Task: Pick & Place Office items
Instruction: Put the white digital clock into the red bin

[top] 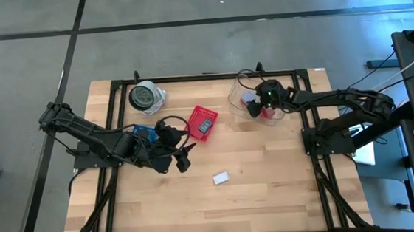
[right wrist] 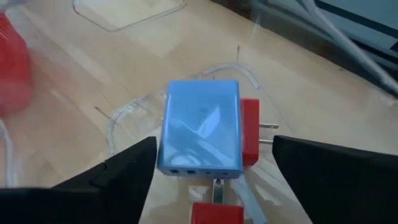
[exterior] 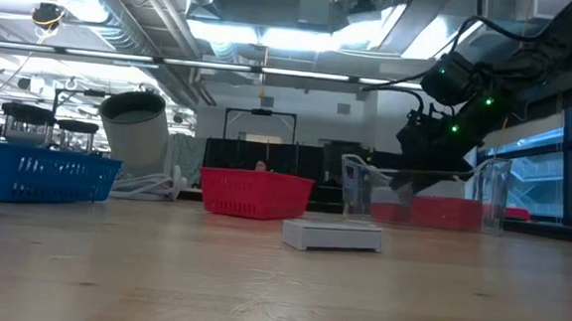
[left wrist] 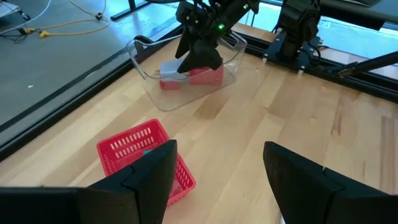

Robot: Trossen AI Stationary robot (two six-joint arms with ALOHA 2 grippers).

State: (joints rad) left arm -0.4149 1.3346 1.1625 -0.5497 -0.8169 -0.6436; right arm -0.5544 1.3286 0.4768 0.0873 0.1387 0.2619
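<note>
Hovering over the clear bin [top: 246, 98], right hand [top: 259, 106] open.

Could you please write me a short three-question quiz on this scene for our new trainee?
1. True or false: the right gripper is over the clear bin.
2. Which item lies alone on the open table? A) a white block B) a stapler C) a mug
3. Fill in: in the right wrist view, the pale-blue block lies between that gripper's open ______.

Key:
1. True. The left gripper is open over bare table near the red basket.
2. A, the white block.
3. Fingers; nothing is gripped, and a red piece lies beside the block.
</note>
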